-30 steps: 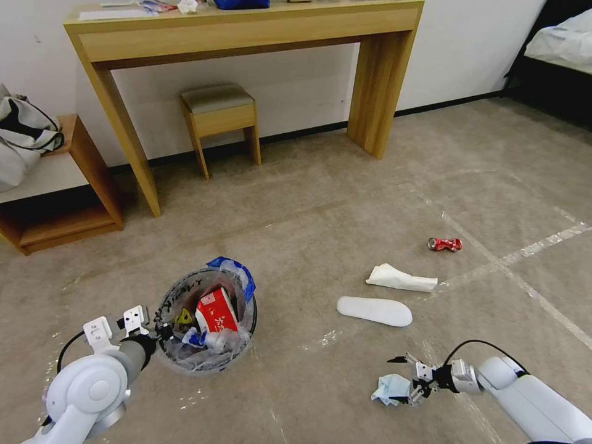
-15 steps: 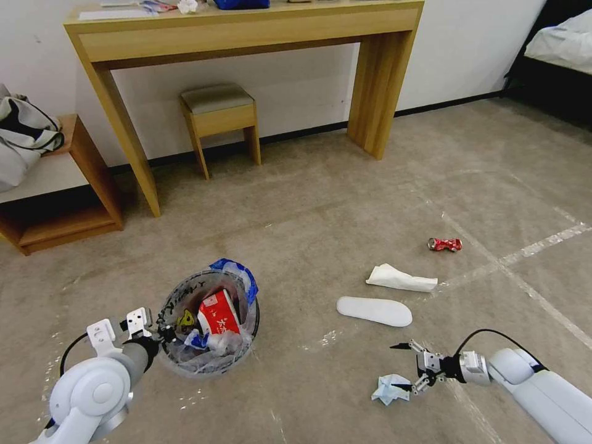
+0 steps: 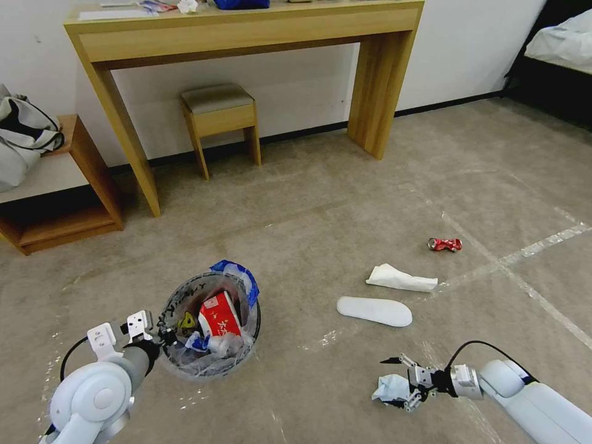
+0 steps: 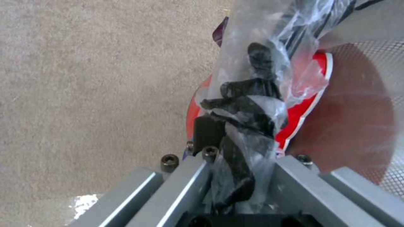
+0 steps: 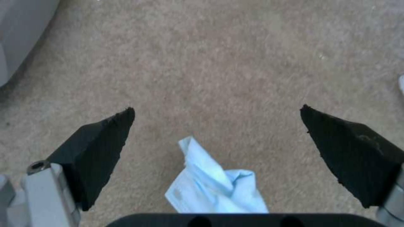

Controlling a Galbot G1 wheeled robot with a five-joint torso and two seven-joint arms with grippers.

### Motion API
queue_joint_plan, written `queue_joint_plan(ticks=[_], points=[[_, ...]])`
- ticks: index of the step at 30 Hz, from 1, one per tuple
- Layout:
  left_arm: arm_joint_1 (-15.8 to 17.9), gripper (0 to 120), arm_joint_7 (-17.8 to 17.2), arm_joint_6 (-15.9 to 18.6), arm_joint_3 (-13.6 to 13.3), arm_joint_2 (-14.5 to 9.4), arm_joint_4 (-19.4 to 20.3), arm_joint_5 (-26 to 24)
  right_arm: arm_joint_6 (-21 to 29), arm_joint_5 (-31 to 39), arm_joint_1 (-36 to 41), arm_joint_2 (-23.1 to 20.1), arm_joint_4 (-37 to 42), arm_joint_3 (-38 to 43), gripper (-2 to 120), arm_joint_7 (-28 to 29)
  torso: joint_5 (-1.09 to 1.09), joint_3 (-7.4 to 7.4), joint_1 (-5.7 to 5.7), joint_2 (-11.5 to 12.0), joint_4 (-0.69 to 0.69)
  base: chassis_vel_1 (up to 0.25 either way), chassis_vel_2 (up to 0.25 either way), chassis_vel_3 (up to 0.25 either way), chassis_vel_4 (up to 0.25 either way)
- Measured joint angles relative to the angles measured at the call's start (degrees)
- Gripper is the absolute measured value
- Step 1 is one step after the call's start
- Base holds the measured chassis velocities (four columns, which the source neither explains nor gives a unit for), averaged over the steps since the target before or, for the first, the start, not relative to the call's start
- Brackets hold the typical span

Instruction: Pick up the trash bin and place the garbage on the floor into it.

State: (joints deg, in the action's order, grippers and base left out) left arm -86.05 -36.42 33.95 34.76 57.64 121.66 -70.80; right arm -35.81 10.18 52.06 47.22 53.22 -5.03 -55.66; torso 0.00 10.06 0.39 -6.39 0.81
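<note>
1. The floor (image 3: 345, 203), beige carpet with pale tape lines, fills most of the head view; a wooden desk (image 3: 246, 31) and a small stool (image 3: 219, 111) stand against the wall in the upper half.
2. The trash bin (image 3: 209, 327), grey mesh with a clear printed liner, sits lower left of centre; a red-and-white carton (image 3: 217, 313) and crumpled wrappers lie inside.
3. The left gripper (image 3: 161, 336) is clenched on the bin's near rim, the liner bunched between its fingers (image 4: 208, 130) in the left wrist view.
4. A flat white slipper (image 3: 374, 310) lies right of centre, a white tissue (image 3: 401, 279) just above it, a crushed red can (image 3: 445, 244) farther up-right.
5. The right gripper (image 3: 394, 381), lower right, is spread wide, fingertips on either side of a crumpled white-blue wrapper (image 5: 214, 186) on the carpet, not touching it.
</note>
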Motion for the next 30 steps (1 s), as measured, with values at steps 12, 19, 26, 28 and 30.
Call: queue_joint_plan(ticks=[12, 19, 26, 28, 30], points=[[0.57, 0, 0.03, -0.08, -0.32, 0.23, -0.65, 0.05, -1.64, -2.48, -1.22, 2.22, -7.56, 0.56, 100, -0.90, 0.01, 0.00, 0.00, 0.00, 0.00, 0.000, 0.000, 0.000, 0.000], [0.64, 0, 0.08, -0.14, -0.42, 0.10, -0.76, 0.05, -1.92, -3.34, -1.52, 2.84, -9.52, 0.57, 100, -0.91, 0.00, 0.00, 0.00, 0.00, 0.00, 0.000, 0.000, 0.000, 0.000], [0.63, 0, 0.17, -0.30, -0.13, -0.54, -0.63, -0.12, -2.53, -3.89, -2.60, 4.03, -13.19, 0.77, 100, -0.66, 0.01, 0.00, 0.00, 0.00, 0.01, 0.000, 0.000, 0.000, 0.000], [0.61, 0, 0.25, -0.36, -0.05, -0.62, -0.50, -0.19, -2.59, -3.93, -3.18, 4.25, -13.92, 0.76, 100, -0.59, 0.01, 0.00, 0.00, 0.00, 0.00, 0.000, 0.000, 0.000, 0.000], [0.59, 0, 0.38, -0.45, 0.01, -0.67, -0.40, -0.22, -2.61, -4.05, -4.27, 4.62, -15.21, 0.64, 100, -0.51, 0.00, 0.00, 0.00, 0.00, 0.00, 0.000, 0.000, 0.000, 0.000]])
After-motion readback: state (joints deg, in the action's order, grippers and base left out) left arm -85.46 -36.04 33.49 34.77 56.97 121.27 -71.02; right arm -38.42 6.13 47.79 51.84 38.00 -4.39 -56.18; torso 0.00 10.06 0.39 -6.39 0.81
